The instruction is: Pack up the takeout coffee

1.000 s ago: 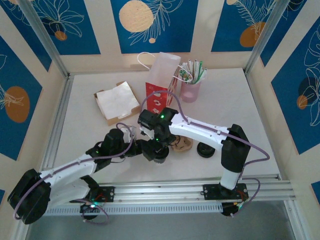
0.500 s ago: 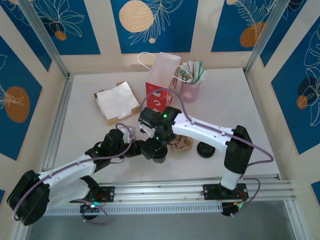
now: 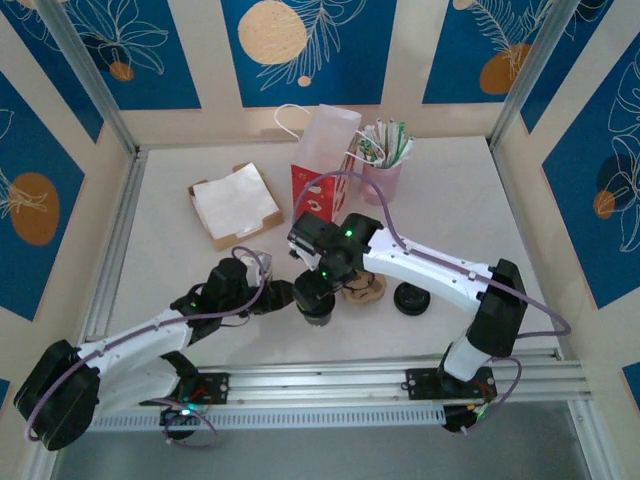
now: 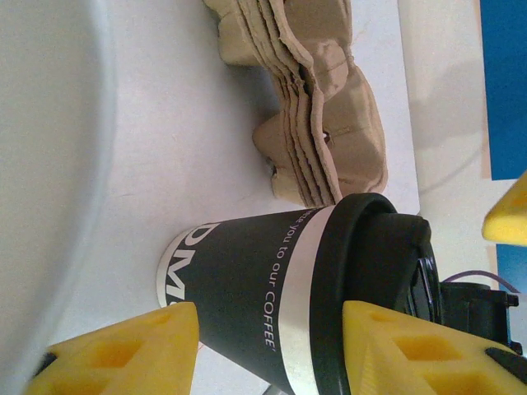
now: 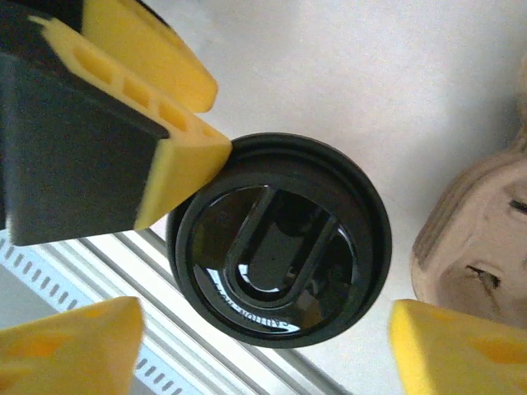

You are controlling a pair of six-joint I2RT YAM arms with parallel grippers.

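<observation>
The takeout coffee [image 4: 263,280] is a dark paper cup with a white band and the word COFFEE, capped by a black lid [image 5: 278,239]. It stands near the table's front edge [image 3: 318,306]. My left gripper [image 4: 272,346] is part open at the cup's left side, both yellow fingers on that side. One left finger [image 5: 177,156] touches the lid's rim. My right gripper [image 5: 268,341] hangs straight above the lid, open, with a yellow finger on either side and gaps between them and the rim.
A stack of brown pulp cup carriers [image 3: 365,288] lies just right of the cup. A loose black lid [image 3: 411,299] sits further right. At the back stand a red and white paper bag [image 3: 322,160], a pink cup of straws [image 3: 381,172] and a napkin box [image 3: 235,205]. The metal rail [image 3: 400,375] runs along the front.
My right arm has risen over the cup, and its fingers have drawn in toward the lid. The left gripper and cup have stayed put.
</observation>
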